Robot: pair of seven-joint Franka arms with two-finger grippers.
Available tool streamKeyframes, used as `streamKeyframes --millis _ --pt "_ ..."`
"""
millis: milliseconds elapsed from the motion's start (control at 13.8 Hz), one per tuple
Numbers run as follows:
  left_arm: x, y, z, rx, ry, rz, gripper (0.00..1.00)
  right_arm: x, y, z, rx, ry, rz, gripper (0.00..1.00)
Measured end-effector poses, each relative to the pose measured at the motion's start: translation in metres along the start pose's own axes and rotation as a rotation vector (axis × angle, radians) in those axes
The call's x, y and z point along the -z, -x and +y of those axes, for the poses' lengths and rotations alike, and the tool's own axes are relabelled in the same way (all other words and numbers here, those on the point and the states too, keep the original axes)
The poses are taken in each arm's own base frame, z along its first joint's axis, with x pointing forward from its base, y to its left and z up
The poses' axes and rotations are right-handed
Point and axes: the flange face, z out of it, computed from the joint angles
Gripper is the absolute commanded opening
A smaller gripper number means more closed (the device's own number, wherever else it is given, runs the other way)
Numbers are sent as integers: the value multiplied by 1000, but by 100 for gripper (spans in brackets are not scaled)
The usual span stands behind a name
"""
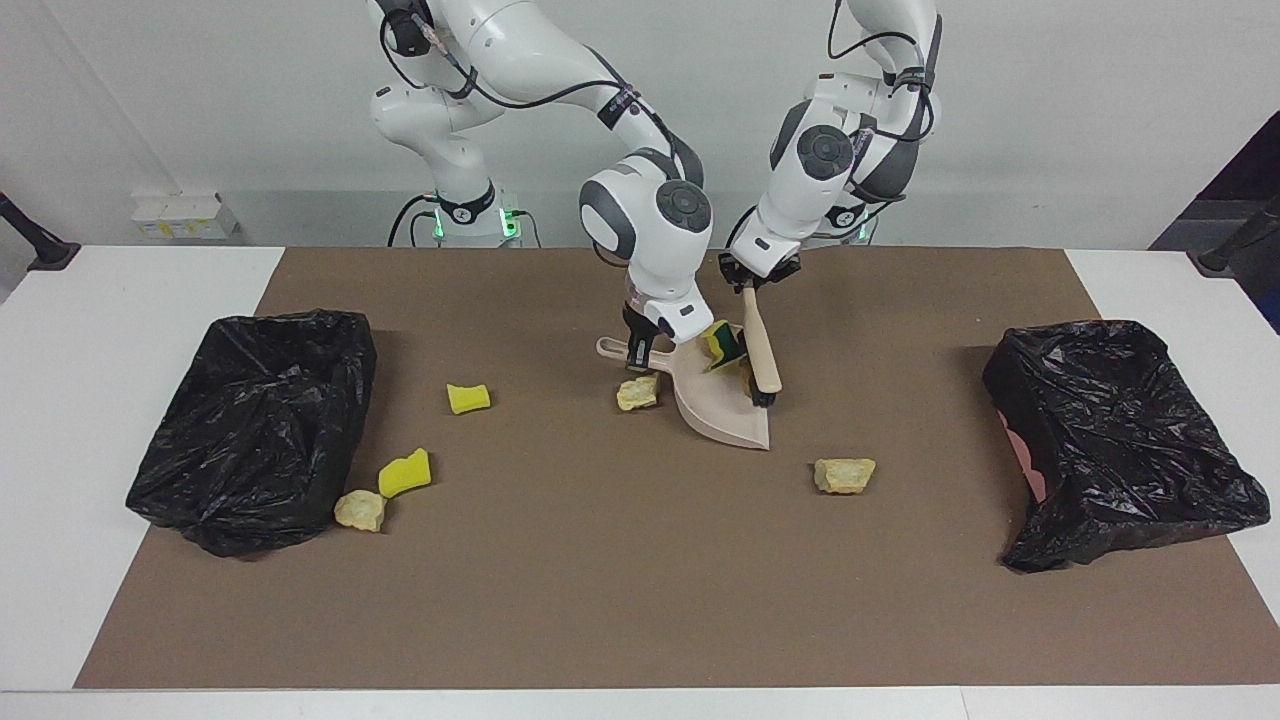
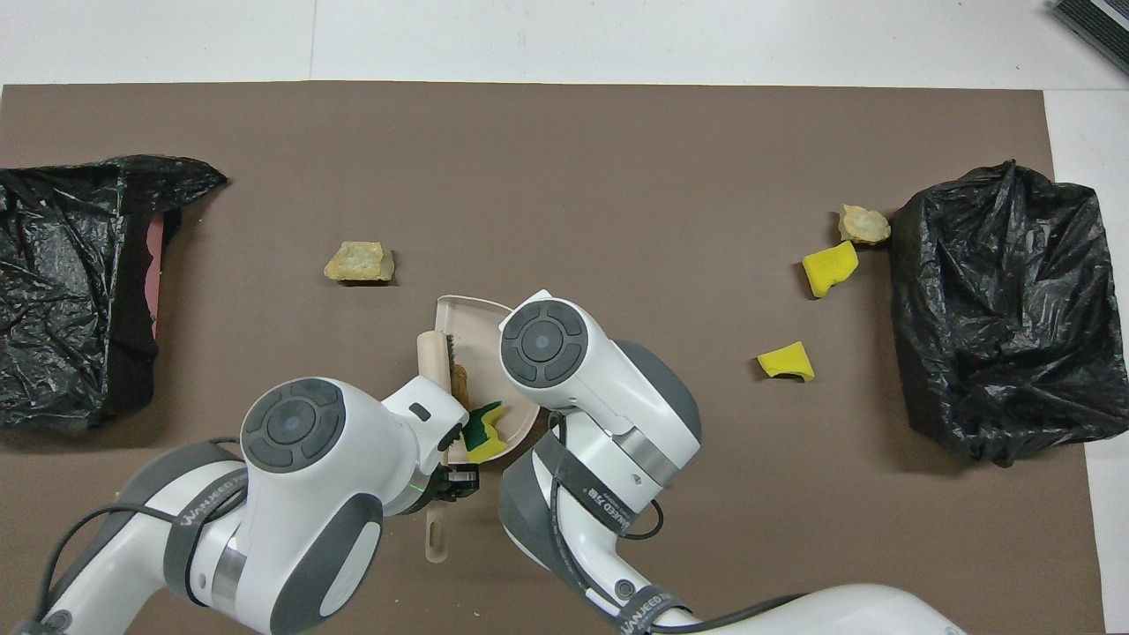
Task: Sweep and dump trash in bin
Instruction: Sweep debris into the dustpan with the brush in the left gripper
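My right gripper [image 1: 632, 354] is shut on the handle of the beige dustpan [image 1: 722, 418], which rests on the mat. My left gripper [image 1: 752, 283] is shut on the brush [image 1: 762, 350], whose head lies at the pan's open side [image 2: 434, 353]. A green-and-yellow sponge piece [image 1: 722, 344] and a brown chunk [image 2: 459, 384] sit in the pan against the bristles. Other trash lies loose: a tan chunk [image 1: 637, 393] beside the pan's handle, another tan chunk [image 1: 844, 474], two yellow pieces [image 1: 468, 398] [image 1: 404, 472] and a tan chunk [image 1: 360, 510].
A black bag-lined bin [image 1: 255, 425] stands at the right arm's end of the brown mat [image 1: 600, 580], another bin [image 1: 1120, 440] at the left arm's end. The yellow piece and tan chunk lie close against the first bin.
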Motion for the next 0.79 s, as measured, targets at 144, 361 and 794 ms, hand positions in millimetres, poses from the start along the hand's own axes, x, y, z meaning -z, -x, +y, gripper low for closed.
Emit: streamKeyframes --millis 144,361,794 --pt "26 -27 -10 -3 30 15 0 0 0 0 -1 1 1 0" --pt "44 -66 -49 -88 -3 55 0 1 1 2 -4 1 2 0" --pt "63 -149 -134 -380 -185 109 0 1 4 5 -9 2 3 0"
